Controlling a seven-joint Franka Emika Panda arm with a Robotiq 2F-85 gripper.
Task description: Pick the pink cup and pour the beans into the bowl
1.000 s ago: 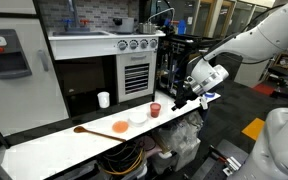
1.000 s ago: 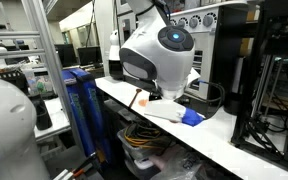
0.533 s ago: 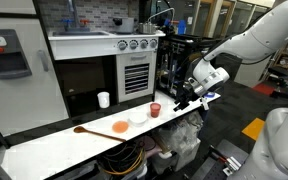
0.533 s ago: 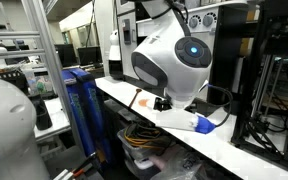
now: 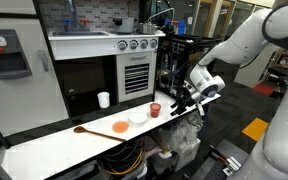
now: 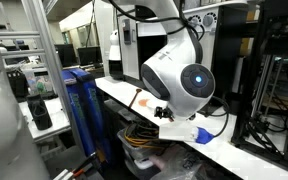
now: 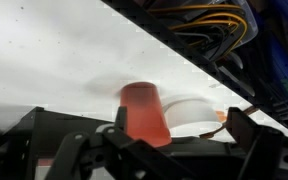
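Peering through the wrist view, we find the claw (image 7: 152, 146) spread wide near the blurred pink cup (image 7: 146, 110); the bowl (image 7: 196, 109) sits half hidden behind it.

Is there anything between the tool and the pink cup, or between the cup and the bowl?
Nothing visible. The tool is open, and the wrist view shows the pink cup straight ahead with a clear gap. The bowl sits just beyond the cup, with nothing between them.
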